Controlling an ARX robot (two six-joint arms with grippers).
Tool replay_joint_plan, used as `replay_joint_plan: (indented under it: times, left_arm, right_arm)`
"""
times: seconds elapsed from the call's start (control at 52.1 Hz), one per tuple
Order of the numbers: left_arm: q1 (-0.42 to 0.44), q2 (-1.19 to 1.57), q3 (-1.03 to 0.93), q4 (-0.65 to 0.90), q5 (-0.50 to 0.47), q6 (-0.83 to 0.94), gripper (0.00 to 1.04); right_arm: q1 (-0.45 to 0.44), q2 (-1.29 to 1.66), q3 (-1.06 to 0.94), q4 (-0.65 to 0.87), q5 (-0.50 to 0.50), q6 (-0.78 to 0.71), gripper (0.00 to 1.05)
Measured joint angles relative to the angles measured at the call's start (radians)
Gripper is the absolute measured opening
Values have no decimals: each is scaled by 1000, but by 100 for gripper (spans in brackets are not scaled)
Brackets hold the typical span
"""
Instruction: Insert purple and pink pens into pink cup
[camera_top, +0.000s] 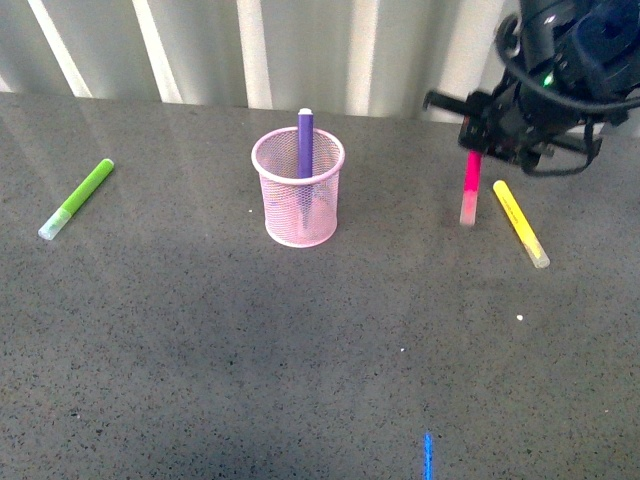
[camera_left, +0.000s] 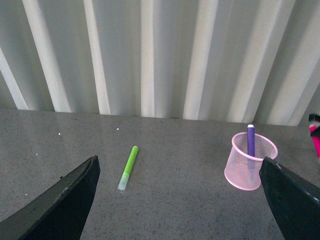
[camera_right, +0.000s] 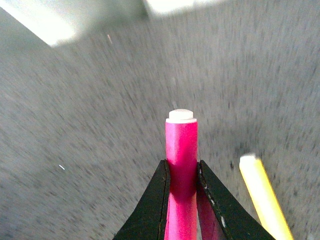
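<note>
The pink cup (camera_top: 298, 200) stands upright at the table's middle back, with the purple pen (camera_top: 305, 145) standing inside it and poking above the rim. At the right, my right gripper (camera_top: 478, 150) is shut on the pink pen (camera_top: 470, 188), which hangs nearly upright, pale cap down, over the table right of the cup. In the right wrist view the pink pen (camera_right: 181, 165) is pinched between the black fingers (camera_right: 155, 200). My left gripper (camera_left: 177, 200) is open and holds nothing; the pink cup (camera_left: 247, 161) and purple pen (camera_left: 250, 141) show by its far finger.
A lime-green marker (camera_top: 77, 198) lies at the left of the table, also seen as the green marker (camera_left: 128, 167) in the left wrist view. A yellow marker (camera_top: 520, 222) lies just right of the hanging pink pen. A corrugated white wall (camera_top: 300, 50) backs the table.
</note>
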Motion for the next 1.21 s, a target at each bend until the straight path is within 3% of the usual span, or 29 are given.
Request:
replay_joint_plan:
  times: [0.115,0.288,0.422,0.633,1.209]
  left_arm:
    - [0,0,0,0,0,0,98]
    - [0,0,0,0,0,0,98]
    - [0,0,0,0,0,0,98]
    - [0,0,0,0,0,0,98]
    - [0,0,0,0,0,0,98]
  right_arm:
    - [11,-142,-92,284,-29,-33,10]
    - [80,-280,-252,690,-234,-109,10]
    - [137,-274,-342,878,-360,-172,10]
    - [188,-233,-359,950,-463,-214,10]
    - [212,-40,-258,914,-417,-195,10]
